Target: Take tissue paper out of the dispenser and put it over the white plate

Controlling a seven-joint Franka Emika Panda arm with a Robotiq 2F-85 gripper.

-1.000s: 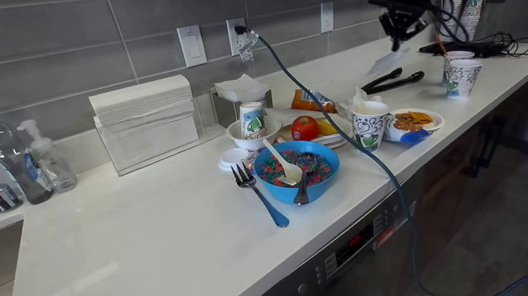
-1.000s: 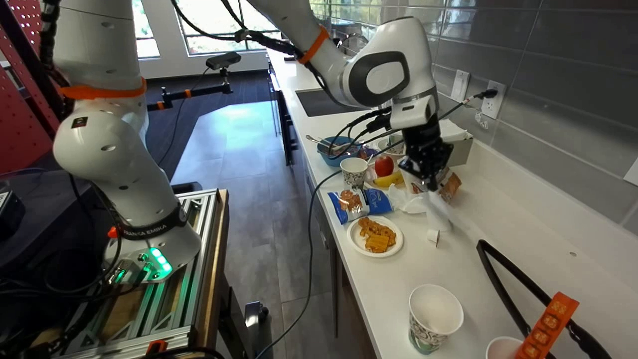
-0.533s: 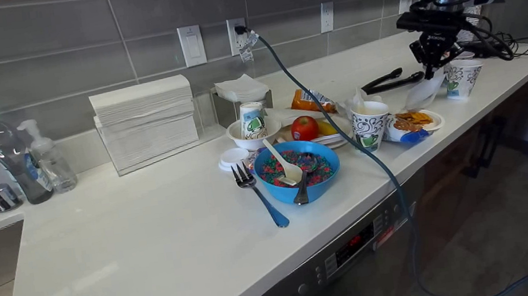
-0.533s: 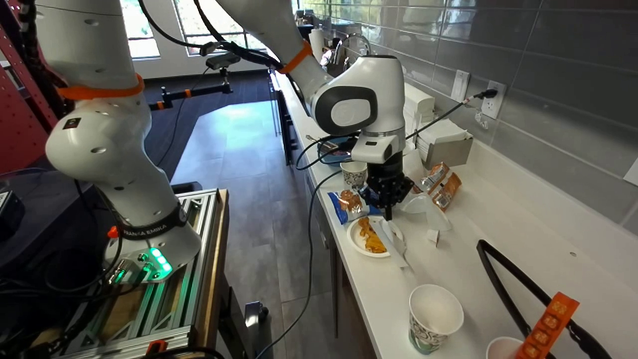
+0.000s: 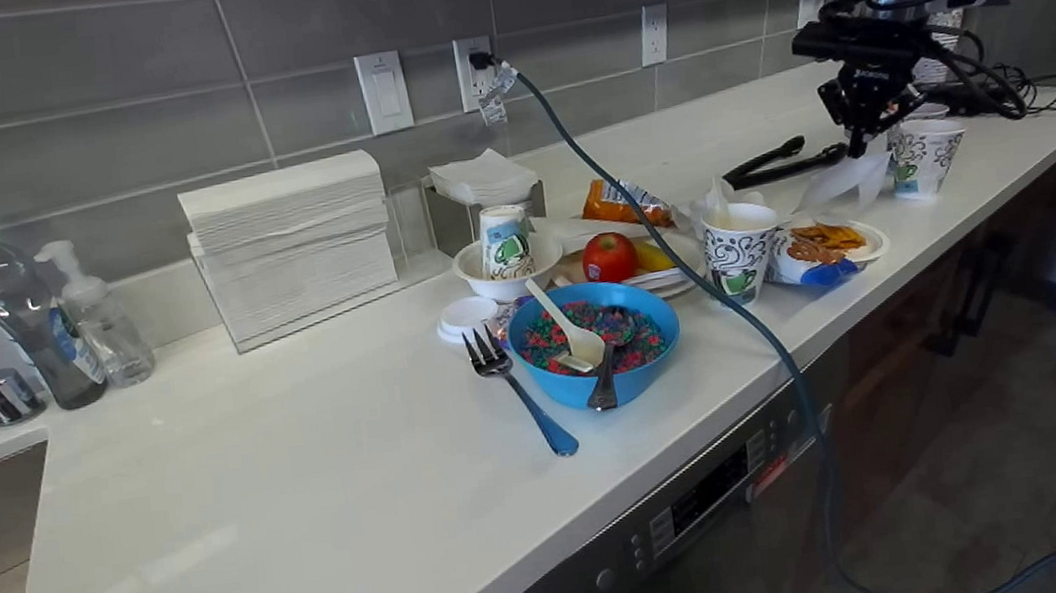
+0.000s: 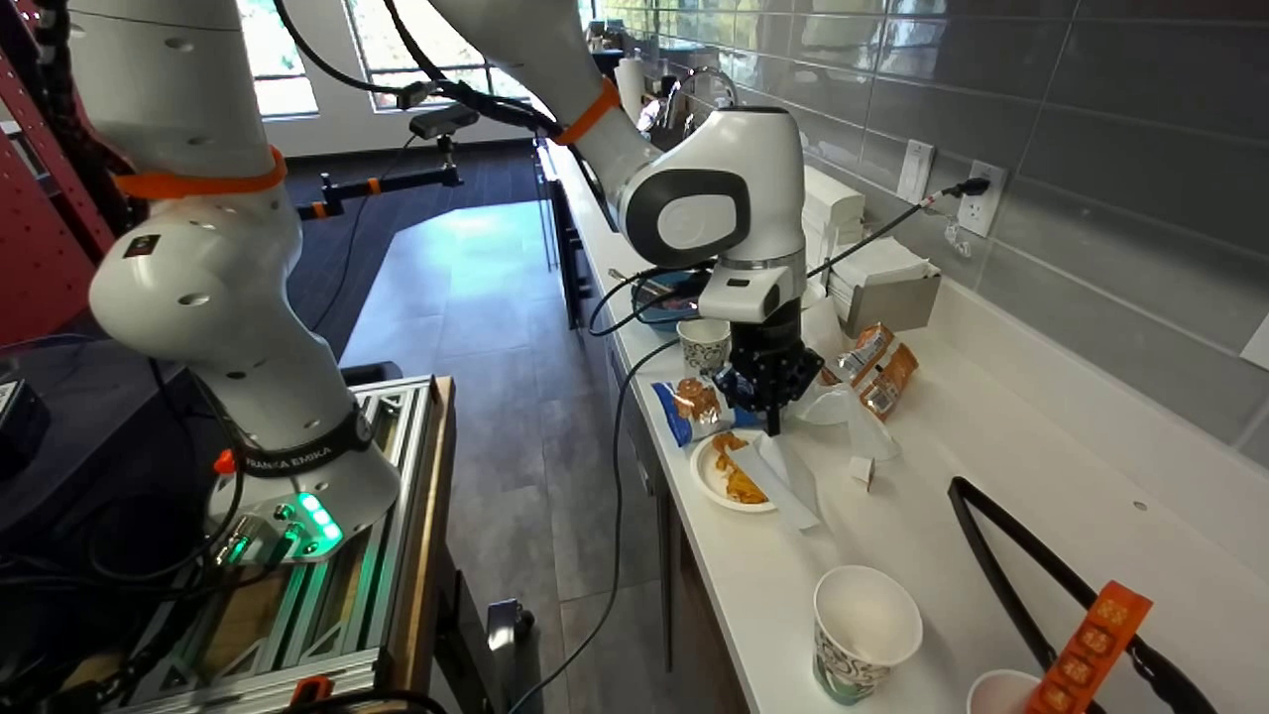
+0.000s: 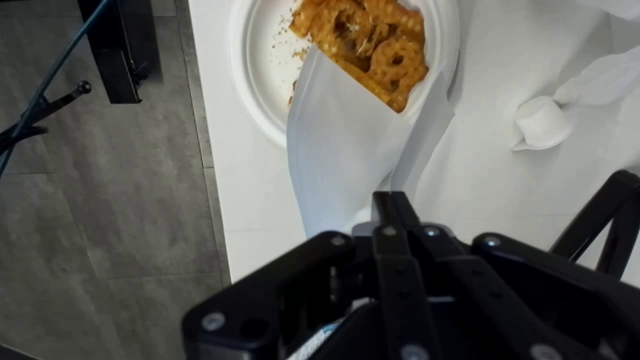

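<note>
Tissue paper (image 7: 345, 135), limp, pinched in closed gripper (image 7: 391, 196), slants toward white plate (image 7: 265, 82) near front edge of counter (image 7: 255, 195).

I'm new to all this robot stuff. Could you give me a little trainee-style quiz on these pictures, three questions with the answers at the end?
1. What is the hand holding?

2. True or false: in the wrist view, some of the food on the plate is uncovered.

3. In an exterior view, what colour is the bowl beside the fork? A: red; B: blue; C: yellow.

Key: 1. A white tissue. 2. True. 3. B.
</note>
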